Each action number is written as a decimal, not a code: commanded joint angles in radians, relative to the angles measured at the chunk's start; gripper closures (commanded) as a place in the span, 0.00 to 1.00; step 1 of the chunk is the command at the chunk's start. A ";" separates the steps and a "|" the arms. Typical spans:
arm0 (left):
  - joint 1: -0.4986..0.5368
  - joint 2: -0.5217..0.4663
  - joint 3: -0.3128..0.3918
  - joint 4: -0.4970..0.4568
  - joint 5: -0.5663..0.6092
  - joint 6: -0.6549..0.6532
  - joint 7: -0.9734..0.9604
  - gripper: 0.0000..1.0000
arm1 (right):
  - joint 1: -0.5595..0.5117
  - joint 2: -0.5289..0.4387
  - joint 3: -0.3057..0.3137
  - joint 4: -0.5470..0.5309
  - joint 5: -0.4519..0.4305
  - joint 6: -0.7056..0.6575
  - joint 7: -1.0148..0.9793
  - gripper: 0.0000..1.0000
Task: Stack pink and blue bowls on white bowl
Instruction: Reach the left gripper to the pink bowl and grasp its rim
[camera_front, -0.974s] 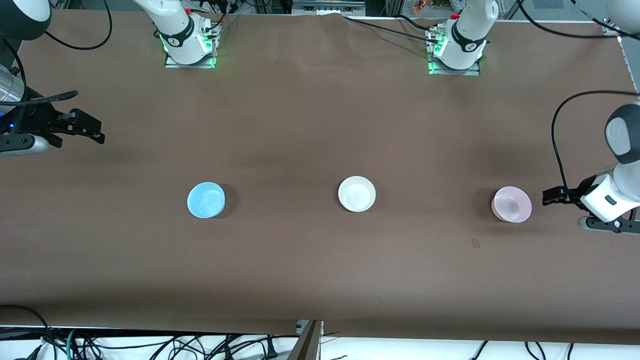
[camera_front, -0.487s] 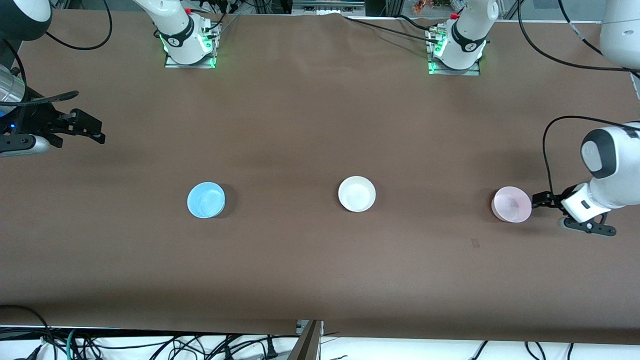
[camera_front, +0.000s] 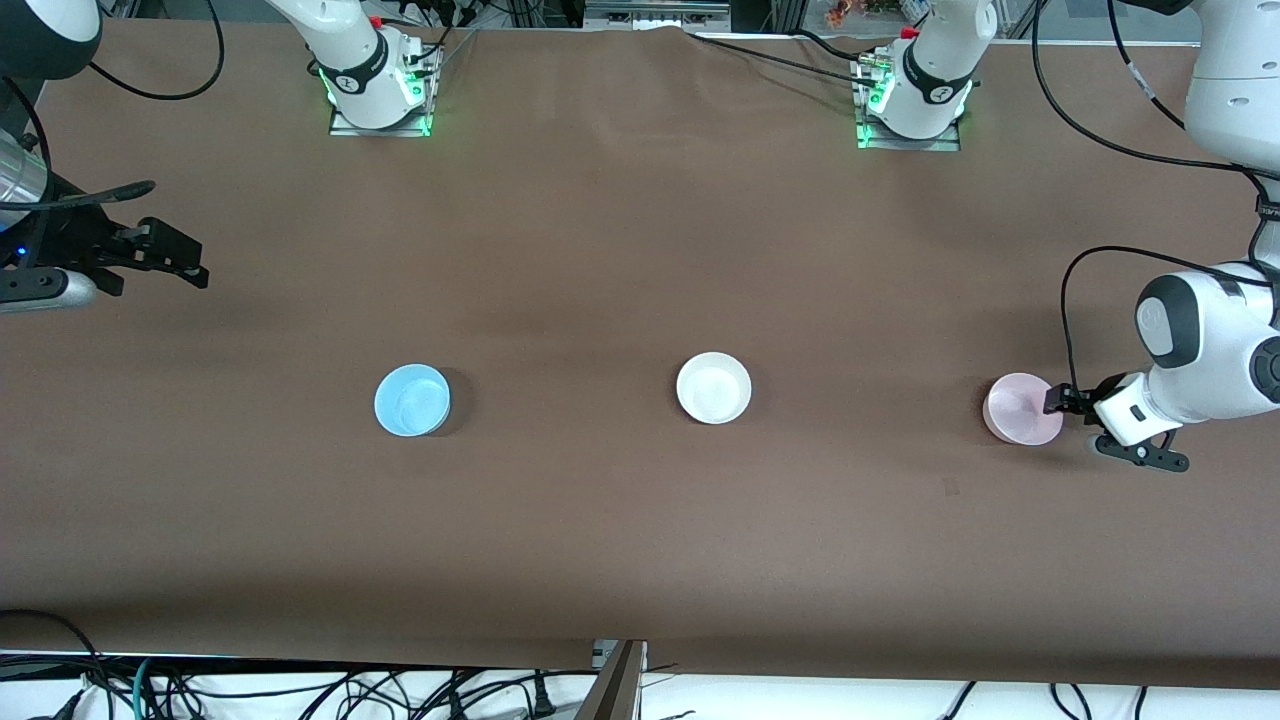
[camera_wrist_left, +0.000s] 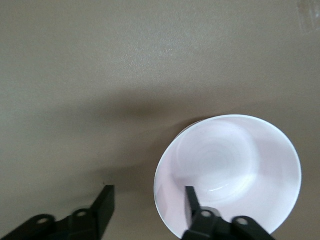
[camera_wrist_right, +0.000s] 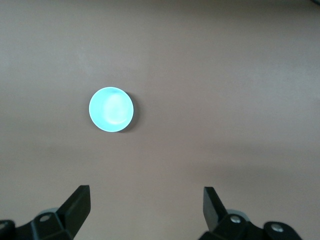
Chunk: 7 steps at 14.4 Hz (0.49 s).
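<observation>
Three bowls stand in a row on the brown table. The blue bowl (camera_front: 412, 400) is toward the right arm's end, the white bowl (camera_front: 713, 388) is in the middle, and the pink bowl (camera_front: 1015, 410) is toward the left arm's end. My left gripper (camera_front: 1058, 402) is open at the pink bowl's rim. In the left wrist view (camera_wrist_left: 148, 202) one finger (camera_wrist_left: 191, 199) is over the inside of the pink bowl (camera_wrist_left: 235, 160) and the other is outside it. My right gripper (camera_front: 185, 262) is open and empty, and waits above the table at the right arm's end. It sees the blue bowl (camera_wrist_right: 111, 109) well ahead of its fingers (camera_wrist_right: 80, 200).
The two arm bases (camera_front: 375, 95) (camera_front: 915, 100) stand at the table's edge farthest from the front camera. Cables hang along the edge nearest to the front camera (camera_front: 400, 690). Bare brown table lies between the bowls.
My left gripper has moved in toward the pink bowl and now straddles its rim. The right arm and all three bowls have not moved.
</observation>
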 joint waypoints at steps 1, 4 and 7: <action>0.015 0.018 -0.019 0.001 -0.019 0.010 0.036 0.92 | -0.017 0.013 -0.008 0.036 -0.043 -0.022 0.009 0.00; 0.021 0.037 -0.020 0.001 -0.036 0.007 0.042 1.00 | -0.032 0.035 -0.035 0.038 -0.036 -0.022 0.006 0.00; 0.023 0.037 -0.020 0.006 -0.039 0.005 0.058 1.00 | -0.032 0.040 -0.039 0.031 -0.036 -0.024 0.014 0.00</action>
